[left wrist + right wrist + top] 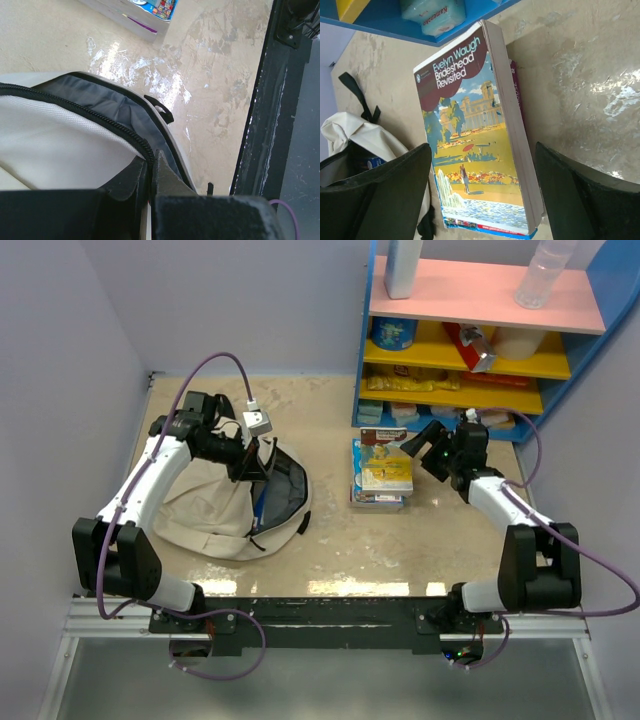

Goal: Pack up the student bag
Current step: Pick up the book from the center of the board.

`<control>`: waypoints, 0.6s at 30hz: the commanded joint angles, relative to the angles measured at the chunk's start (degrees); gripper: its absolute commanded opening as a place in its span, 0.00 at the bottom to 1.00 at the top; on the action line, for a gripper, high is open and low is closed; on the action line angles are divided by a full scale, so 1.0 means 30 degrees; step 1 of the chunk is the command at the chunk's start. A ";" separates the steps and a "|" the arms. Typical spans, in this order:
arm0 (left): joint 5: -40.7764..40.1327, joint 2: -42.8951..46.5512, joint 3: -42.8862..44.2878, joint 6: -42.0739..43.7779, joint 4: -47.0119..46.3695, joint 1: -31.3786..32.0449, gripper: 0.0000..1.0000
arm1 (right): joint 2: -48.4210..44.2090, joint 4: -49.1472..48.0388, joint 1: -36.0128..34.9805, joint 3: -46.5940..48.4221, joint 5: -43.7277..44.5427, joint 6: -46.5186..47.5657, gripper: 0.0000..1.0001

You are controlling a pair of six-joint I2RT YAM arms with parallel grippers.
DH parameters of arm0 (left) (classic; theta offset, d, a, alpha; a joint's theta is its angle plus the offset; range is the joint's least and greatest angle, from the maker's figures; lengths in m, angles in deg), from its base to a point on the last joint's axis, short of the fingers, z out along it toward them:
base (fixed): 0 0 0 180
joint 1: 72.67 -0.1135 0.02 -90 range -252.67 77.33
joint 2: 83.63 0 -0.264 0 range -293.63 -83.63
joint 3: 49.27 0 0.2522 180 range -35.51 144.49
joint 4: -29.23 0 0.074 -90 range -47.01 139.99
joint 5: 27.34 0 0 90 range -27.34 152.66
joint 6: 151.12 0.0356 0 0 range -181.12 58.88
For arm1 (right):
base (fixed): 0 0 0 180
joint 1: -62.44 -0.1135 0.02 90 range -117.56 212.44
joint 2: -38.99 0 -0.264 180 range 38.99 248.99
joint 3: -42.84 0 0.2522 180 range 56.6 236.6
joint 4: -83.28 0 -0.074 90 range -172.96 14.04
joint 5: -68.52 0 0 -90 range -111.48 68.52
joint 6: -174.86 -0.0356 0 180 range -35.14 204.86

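The beige student bag (215,505) lies on the table at the left, its zipper open and grey lining (282,495) showing. My left gripper (250,462) is shut on the bag's black zipper edge (120,130) and holds the opening up. A stack of books (382,475) lies mid-table; the top one is a paperback, "Brideshead Revisited" (477,135). My right gripper (428,452) is open just right of the stack, its fingers (395,195) on either side of the top book's near end, above it. The bag also shows at the left of the right wrist view (355,137).
A blue shelf unit (480,330) with yellow and pink shelves stands at the back right, holding boxes, packets and bottles. A purple book (515,90) lies under the paperback. The black frame rail (260,125) runs along the table's near edge.
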 commanded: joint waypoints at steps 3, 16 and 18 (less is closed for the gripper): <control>0.1576 0.0148 0.0361 0.0137 0.0044 -0.0023 0.00 | 0.0837 -0.2983 0.0094 -0.1253 -0.1321 -0.0962 0.88; 0.1752 -0.0086 0.0712 0.0021 0.0074 -0.0024 0.00 | 0.3182 -0.6766 0.0094 -0.3482 -0.2756 -0.3658 0.86; 0.1811 -0.0115 0.0771 -0.0038 0.0074 -0.0024 0.00 | 0.3388 -0.6795 0.0124 -0.3424 -0.2815 -0.3659 0.86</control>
